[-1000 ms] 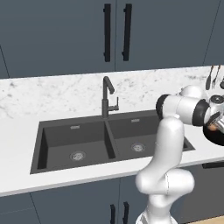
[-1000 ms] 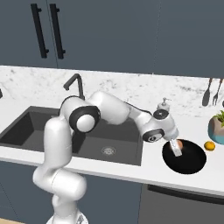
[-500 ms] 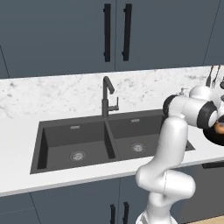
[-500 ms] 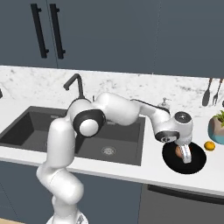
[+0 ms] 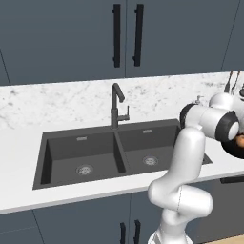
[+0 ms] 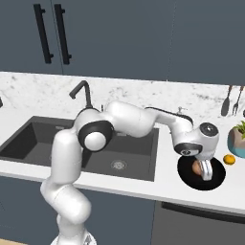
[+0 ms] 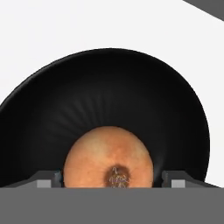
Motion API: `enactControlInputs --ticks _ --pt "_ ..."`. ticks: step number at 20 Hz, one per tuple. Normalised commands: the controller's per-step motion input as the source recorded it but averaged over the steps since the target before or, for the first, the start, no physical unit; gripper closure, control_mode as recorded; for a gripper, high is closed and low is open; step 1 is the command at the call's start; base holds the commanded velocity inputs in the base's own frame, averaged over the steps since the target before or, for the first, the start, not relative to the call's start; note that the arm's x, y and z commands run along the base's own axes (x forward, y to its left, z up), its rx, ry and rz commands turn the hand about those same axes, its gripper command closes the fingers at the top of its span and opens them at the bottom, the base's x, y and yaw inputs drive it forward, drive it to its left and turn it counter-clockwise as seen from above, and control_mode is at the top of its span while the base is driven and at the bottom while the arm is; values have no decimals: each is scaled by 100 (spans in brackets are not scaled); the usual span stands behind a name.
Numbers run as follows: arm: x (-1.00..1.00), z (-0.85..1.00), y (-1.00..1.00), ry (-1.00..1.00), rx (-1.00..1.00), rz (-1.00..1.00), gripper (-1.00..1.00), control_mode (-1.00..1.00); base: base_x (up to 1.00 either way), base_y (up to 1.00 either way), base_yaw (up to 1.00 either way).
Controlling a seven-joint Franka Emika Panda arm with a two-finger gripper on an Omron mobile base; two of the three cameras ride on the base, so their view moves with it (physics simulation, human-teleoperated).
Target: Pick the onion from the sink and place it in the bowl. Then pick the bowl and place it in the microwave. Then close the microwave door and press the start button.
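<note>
Claw (image 7: 112, 180) wide open around onion (image 7: 109, 156)

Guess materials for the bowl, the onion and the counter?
Bowl: looks like black glazed ceramic or plastic, with faint radial sheen. Onion: organic, matte orange-brown mottled skin with a root tuft. Counter: probably polished marble or quartz, plain white.

bowl (image 6: 214, 178): the onion (image 7: 108, 156) sits between the spread fingertips (image 7: 47, 179), leaving only slim gaps
above bowl: the robot's hand and wrist
right of bowl: small orange fruit (image 6: 229, 160) and potted plant (image 6: 237, 139) near
left of bowl: bare counter (image 6: 165, 184), then sink (image 6: 43, 139)
</note>
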Motion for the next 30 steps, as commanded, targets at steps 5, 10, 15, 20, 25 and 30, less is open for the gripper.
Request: enactControlInputs --ticks 5,10,15,20,25,30 --pt "2 54 0 1 2 2 -100 -100 0 0 0" --pt "-54 17 28 9 -1 18 -100 -100 0 0 0" --pt "-53 -28 100 17 -17 40 -100 -100 0 0 0" --pt "-1 -33 60 10 -26 45 -100 -100 0 0 0" --pt "24 -23 9 7 -21 41 -100 -100 0 0 0" --pt "29 -24 0 12 -16 39 -100 -100 0 0 0"
